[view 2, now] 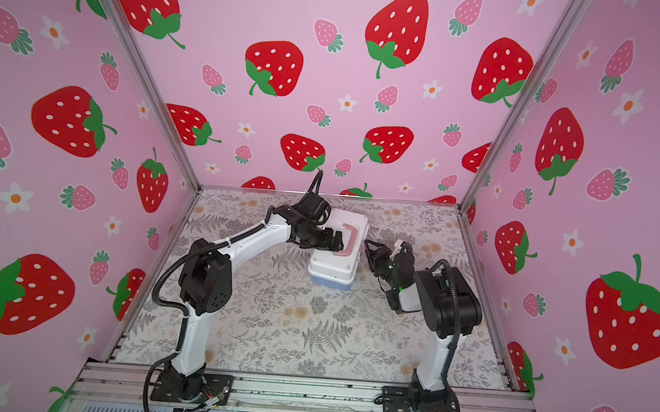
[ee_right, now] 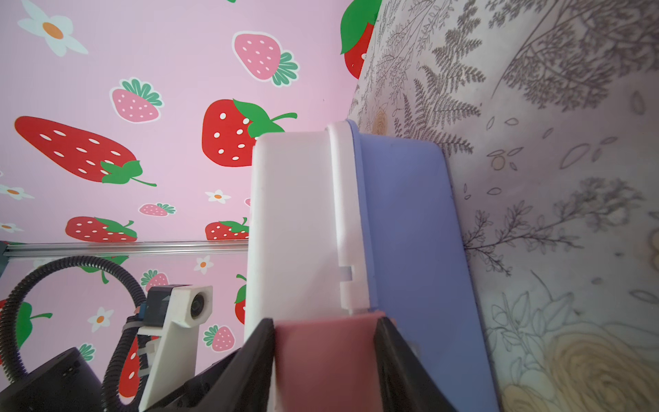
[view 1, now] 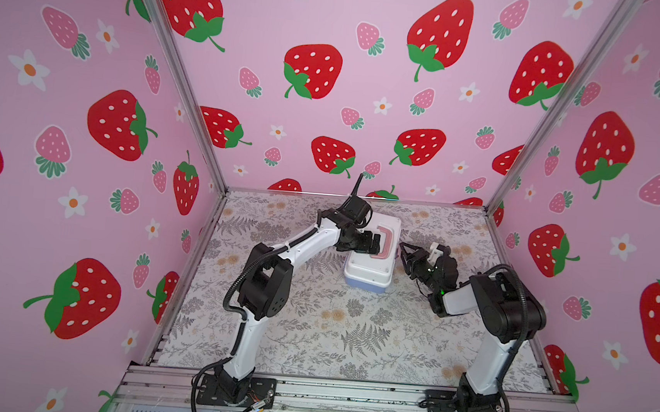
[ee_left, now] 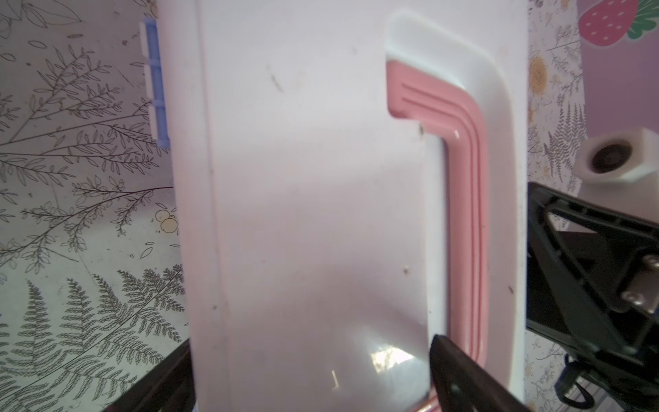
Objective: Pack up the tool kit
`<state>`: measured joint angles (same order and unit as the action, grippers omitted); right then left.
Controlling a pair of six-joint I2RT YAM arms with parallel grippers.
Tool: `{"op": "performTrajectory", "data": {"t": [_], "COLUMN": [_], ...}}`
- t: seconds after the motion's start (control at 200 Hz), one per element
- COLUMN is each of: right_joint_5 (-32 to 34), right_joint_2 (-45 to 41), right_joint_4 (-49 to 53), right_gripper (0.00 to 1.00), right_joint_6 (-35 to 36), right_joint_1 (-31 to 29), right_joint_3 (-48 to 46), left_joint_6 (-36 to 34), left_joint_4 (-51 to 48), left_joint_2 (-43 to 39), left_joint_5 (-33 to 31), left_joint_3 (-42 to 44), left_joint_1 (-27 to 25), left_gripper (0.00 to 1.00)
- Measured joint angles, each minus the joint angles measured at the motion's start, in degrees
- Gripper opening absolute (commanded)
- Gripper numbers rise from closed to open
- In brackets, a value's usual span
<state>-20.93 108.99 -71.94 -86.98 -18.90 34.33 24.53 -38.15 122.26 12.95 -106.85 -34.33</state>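
Far-middle of table (view 1: pixel 310 334) | tool kit (view 1: pixel 370 258) runs near-far | right gripper (ee_right: pixel 325 321) part open at its right-side pink latch (ee_right: pixel 324 360) | left gripper (ee_left: pixel 310 342) gapes wide over lid (ee_left: pixel 303 178)

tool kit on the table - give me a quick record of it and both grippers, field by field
case: small rectangular plastic tool kit, white lid down on periwinkle-blue base
handle: pink, folded flat in lid recess
left gripper: open, spread over lid
right gripper: part open at pink latch at case side
surface: floral-print table
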Motion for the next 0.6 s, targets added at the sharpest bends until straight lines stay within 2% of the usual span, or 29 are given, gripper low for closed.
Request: {"op": "performTrajectory", "data": {"t": [0.06,0.075,0.14,0.305,0.6], "right_joint_5": [-0.24,-0.33,-0.92,-2.32,-2.99], "right_joint_2": [0.33,0.39,0.87,2.99,3.82], "right_joint_4": [-0.28,-0.33,-0.35,0.57,1.38], "right_gripper": [0.51,0.55,0.60,0.65,0.56], "right_joint_6": [0.28,0.42,0.92,1.16,1.38], "right_joint_1": [0.04,0.07,0.04,0.07,0.20], "right_joint_3": [0.04,0.04,0.22,0.76,0.98], "left_joint_6": [0.00,0.00,0.00,0.09,0.15], "left_joint_4": [0.00,0.00,0.00,0.00,0.02], "left_joint_2": [0.02,0.02,0.02,0.02,0.04], "left_joint_5": [0.00,0.02,0.04,0.13,0.13], "left_joint_3": [0.00,0.00,0.00,0.00,-0.02], "left_joint_1": [0.00,0.00,0.00,0.04,0.07], "left_gripper": [1.00,1.00,1.00,1.00,1.00]}}
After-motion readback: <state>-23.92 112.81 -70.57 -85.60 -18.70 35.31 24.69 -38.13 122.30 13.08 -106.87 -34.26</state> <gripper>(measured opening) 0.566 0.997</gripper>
